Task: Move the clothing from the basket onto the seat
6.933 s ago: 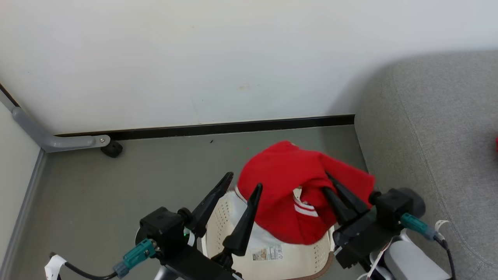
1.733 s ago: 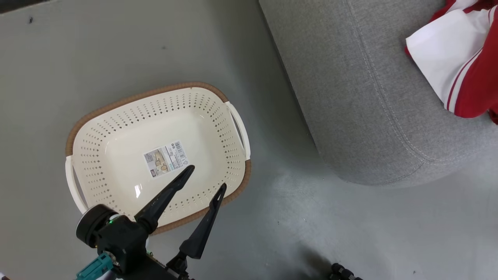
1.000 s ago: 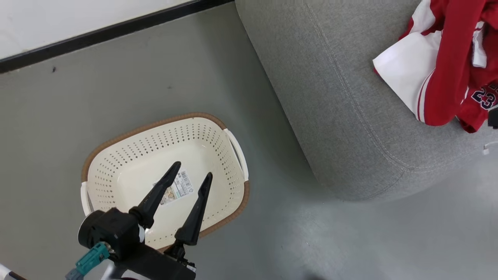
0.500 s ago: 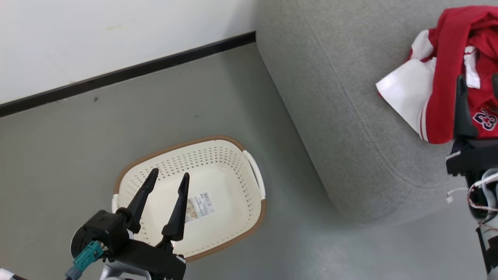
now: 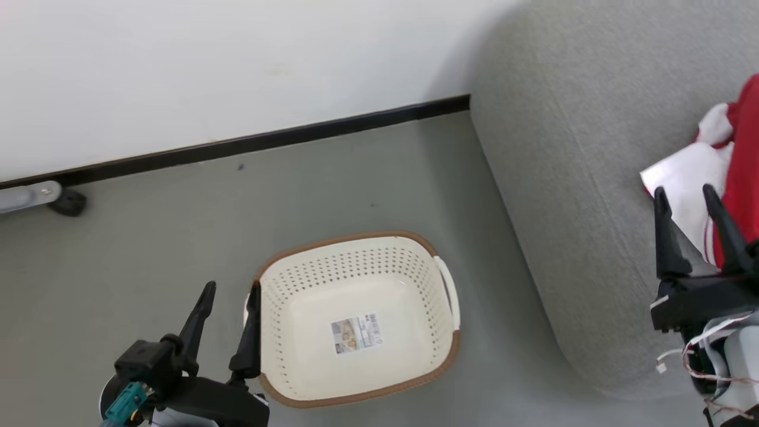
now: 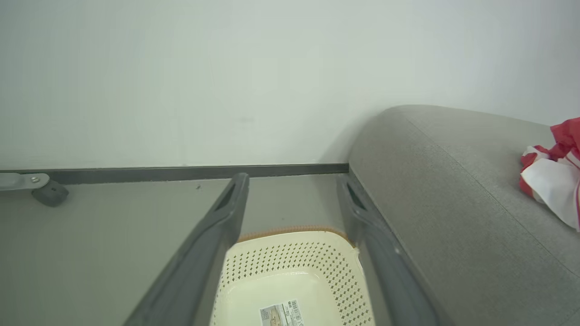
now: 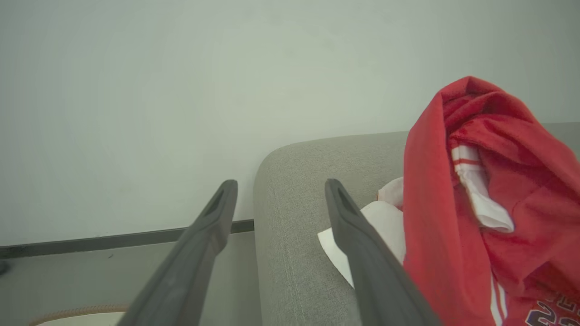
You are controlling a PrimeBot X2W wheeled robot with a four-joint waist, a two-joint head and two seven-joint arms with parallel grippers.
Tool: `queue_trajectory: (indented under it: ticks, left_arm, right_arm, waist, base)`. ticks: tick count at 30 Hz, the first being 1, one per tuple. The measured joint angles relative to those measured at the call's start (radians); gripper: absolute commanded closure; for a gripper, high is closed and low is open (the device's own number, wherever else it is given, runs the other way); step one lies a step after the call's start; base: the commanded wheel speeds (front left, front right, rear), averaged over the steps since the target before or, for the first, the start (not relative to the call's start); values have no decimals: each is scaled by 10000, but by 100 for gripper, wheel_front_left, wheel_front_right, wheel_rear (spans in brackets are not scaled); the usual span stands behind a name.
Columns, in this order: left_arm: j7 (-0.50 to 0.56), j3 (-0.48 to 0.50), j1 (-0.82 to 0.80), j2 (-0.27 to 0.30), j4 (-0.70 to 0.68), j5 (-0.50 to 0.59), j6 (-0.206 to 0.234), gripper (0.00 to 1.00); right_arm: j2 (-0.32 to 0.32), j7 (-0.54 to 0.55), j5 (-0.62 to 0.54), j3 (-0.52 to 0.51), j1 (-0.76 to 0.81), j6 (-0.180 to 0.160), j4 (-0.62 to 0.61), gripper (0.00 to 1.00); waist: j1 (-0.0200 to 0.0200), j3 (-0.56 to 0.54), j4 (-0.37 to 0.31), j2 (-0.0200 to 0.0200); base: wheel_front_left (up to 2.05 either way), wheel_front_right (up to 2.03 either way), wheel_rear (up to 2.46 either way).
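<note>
Clothing (image 5: 742, 172) heaped on seat (image 5: 563, 178), red and white folds at right edge of head view; basket (image 5: 350, 264) on grey floor (image 5: 178, 237) beside seat, paper label (image 5: 356, 334) inside; left gripper (image 5: 231, 289) fingers spread, empty, by basket's left rim; right gripper (image 5: 683, 191) fingers spread, empty, over seat, just before clothing.

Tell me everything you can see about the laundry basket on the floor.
The rounded rectangular cream plastic laundry basket stands upright on the grey floor, apart from the light grey sofa. Its walls are perforated, its rim brown and woven-looking, with white handles at the ends. It holds only a paper label on the bottom. The open left gripper hovers at its left end.
</note>
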Motion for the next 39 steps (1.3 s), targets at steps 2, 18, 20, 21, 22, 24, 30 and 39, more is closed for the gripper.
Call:
queue_trajectory:
  ticks: [2, 18, 20, 21, 22, 24, 30, 39]
  left_arm:
    - [-73, 109, 77, 2, 169, -121, 0, 0]
    - [-366, 965, 368, 17, 1413, -420, 10, 0]
    - [-433, 1055, 388, 13, 1544, -433, 13, 0]
    - [-433, 1114, 389, 15, 1616, -437, 13, 0]
    - [-433, 1174, 389, 19, 1699, -451, 13, 0]
    - [-447, 1306, 393, 36, 1864, -464, 13, 0]
    - [-477, 1338, 768, -192, 1678, -416, 188, 0]
    - [-522, 1494, 967, -334, 1526, -316, 278, 0]
  right_arm:
    - [58, 0, -38, 67, 173, 0, -23, 0]
    - [901, 0, -240, 842, 977, 12, -77, 0]
    - [938, 2, -240, 884, 1078, 13, -42, 0]
    - [941, 2, -240, 884, 1106, 13, -21, 0]
    - [945, 2, -238, 886, 1145, 13, -21, 0]
    - [976, 2, -240, 917, 1219, 13, 0, 0]
    - [1081, 2, -240, 1032, 1264, 15, 46, 0]
    - [1114, 2, -240, 1091, 1407, 44, 81, 0]
  waist:
    - [0, -136, 222, 0]
    - [1, -1207, 1288, 0]
    - [0, -1278, 1354, 0]
    - [1, -1307, 1384, 0]
    - [1, -1335, 1413, 0]
    - [1, -1389, 1459, 0]
    - [1, -1508, 1530, 1]
    - [0, -1643, 1584, 1]
  base:
    - [0, 0, 0]
    - [0, 0, 0]
    - [0, 0, 0]
    - [0, 0, 0]
    - [0, 0, 0]
    - [0, 0, 0]
    - [0, 0, 0]
    - [0, 0, 0]
